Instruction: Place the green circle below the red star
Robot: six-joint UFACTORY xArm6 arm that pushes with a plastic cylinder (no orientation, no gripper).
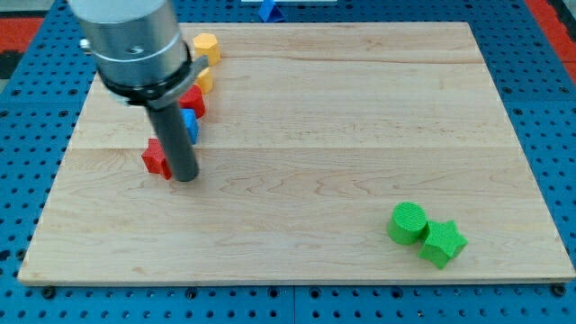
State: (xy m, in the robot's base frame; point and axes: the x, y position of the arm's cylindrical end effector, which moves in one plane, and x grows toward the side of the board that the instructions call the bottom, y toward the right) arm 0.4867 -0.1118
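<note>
Green circle (408, 222) sits touching the green star (443, 243), well apart from the red star (157, 158) beside my tip (185, 178); I have no hand, so I should circle behind and push cleanly left.

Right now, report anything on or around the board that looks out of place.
One blue block sits off the wooden board, beyond its top edge. On the board nothing looks damaged. My tip is beside the red star, far from the green circle.
</note>
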